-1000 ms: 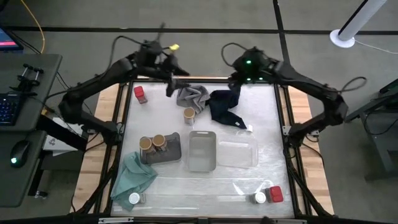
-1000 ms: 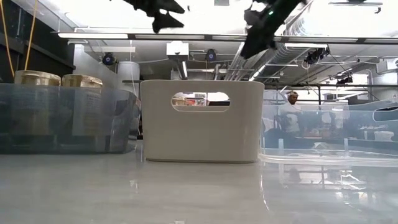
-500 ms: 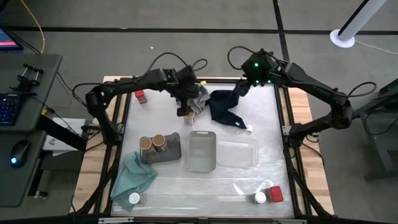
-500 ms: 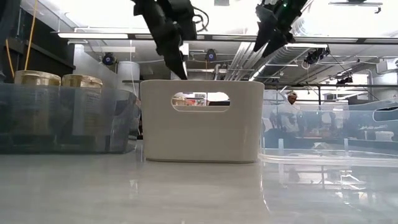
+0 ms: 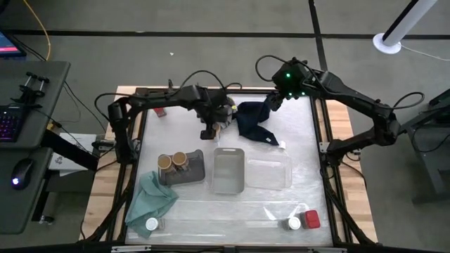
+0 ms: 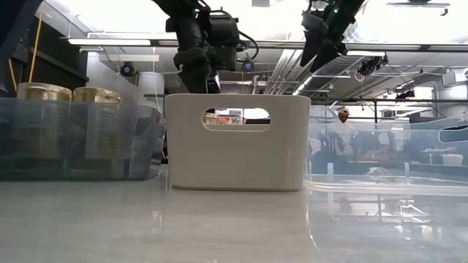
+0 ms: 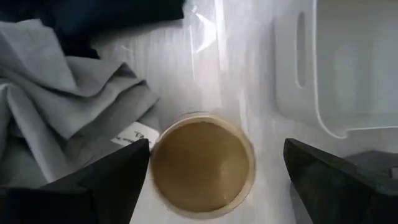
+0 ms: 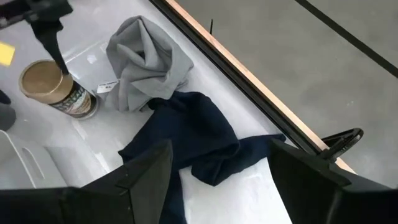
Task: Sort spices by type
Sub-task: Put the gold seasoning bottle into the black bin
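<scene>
**Left tool lined up over the loose tan-top jar**

Left tool (image 7: 208, 171) sits wide open, fingers straddling the tan-top jar (image 7: 202, 163), nothing gripped yet. Jar stands upright on the desk (image 5: 281, 200), just beside the grey cloth (image 7: 68, 106) and near the white bin (image 5: 228, 170).

My read on doing this step well: come straight down, keep the jar centred between the fingers, and watch the finger on the cloth side, since it could snag a fold and drag the cloth along. Close low on the body, not on the lid. Its likely home is the dark tray (image 5: 193, 172), where two tan-top jars (image 5: 172, 161) already stand.

Pose: left arm reaches in across the far side of the desk, wrist pointing down over the jar. Right arm hangs raised above the navy cloth (image 8: 199, 143), right tool (image 8: 221, 180) partly open and empty, waiting.

White-top jars (image 5: 152, 224) and a red jar (image 5: 312, 219) sit at the near edge.
</scene>
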`<state>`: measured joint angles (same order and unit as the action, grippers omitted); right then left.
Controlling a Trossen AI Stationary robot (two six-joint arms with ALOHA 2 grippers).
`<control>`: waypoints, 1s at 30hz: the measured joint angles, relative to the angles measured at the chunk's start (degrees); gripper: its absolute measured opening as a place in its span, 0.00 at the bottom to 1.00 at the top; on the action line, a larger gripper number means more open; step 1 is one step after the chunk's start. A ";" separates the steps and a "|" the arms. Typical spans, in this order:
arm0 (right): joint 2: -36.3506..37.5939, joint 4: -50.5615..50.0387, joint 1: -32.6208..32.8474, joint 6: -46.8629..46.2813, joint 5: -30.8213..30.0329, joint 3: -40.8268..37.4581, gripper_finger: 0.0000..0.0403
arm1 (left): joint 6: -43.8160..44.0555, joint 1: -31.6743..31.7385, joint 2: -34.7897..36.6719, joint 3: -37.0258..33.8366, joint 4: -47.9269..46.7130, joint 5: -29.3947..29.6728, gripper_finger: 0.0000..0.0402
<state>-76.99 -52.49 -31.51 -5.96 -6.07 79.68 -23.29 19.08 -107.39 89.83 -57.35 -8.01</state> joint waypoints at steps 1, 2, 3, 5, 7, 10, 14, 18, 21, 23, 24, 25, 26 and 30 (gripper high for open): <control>0.00 0.00 0.00 0.00 0.00 0.00 0.65 | 0.04 -0.37 0.00 -0.53 0.54 0.87 0.89; 0.00 -0.02 0.00 0.04 -0.01 0.00 0.65 | 0.19 -0.71 0.02 -1.23 1.12 1.88 0.89; 0.00 -0.01 0.00 0.29 -0.01 0.00 0.65 | 0.48 -1.04 0.00 -1.96 1.10 3.55 0.89; 0.00 -0.02 0.00 0.46 -0.07 0.00 0.65 | 0.48 -1.63 -0.10 -3.53 1.14 5.49 0.89; 0.00 -0.02 0.00 0.52 -0.07 0.00 0.65 | 0.57 -2.21 -0.10 -5.03 2.36 7.26 0.89; 0.00 -0.02 0.00 1.48 -0.10 0.00 0.65 | 1.67 -3.13 -0.09 -6.35 4.43 9.22 0.89; 0.00 -0.02 0.00 1.90 -0.11 0.00 0.65 | 3.27 -4.04 -0.02 -6.60 6.87 10.07 0.88; 0.00 -0.04 0.00 2.40 -0.11 0.00 0.65 | 3.65 -4.60 -0.02 -6.63 7.67 10.37 0.80; 0.00 -0.24 0.00 3.77 -0.09 0.00 0.65 | 4.11 -4.69 -0.02 -6.63 7.74 11.33 0.69; 0.00 -0.97 0.00 5.03 -0.40 0.00 0.64 | 5.18 -4.69 0.07 -6.57 7.75 12.08 0.60; 0.00 -1.21 0.00 5.56 -1.38 0.00 0.64 | 5.66 -4.69 0.32 -6.55 7.66 12.21 0.60; 0.00 -1.35 0.00 6.04 -2.70 0.00 0.64 | 6.23 -4.69 0.66 -6.63 7.49 12.61 0.60; 0.00 -1.47 0.00 6.39 -4.04 0.00 0.64 | 6.56 -4.69 1.04 -6.52 7.11 13.30 0.60; 0.00 -0.69 -0.47 7.73 -7.47 0.00 0.64 | 8.08 -4.53 5.44 -2.85 6.82 17.07 0.60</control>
<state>-76.99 -53.18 -31.97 1.77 -13.54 79.68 -15.21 14.55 -101.96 86.98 -50.53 9.06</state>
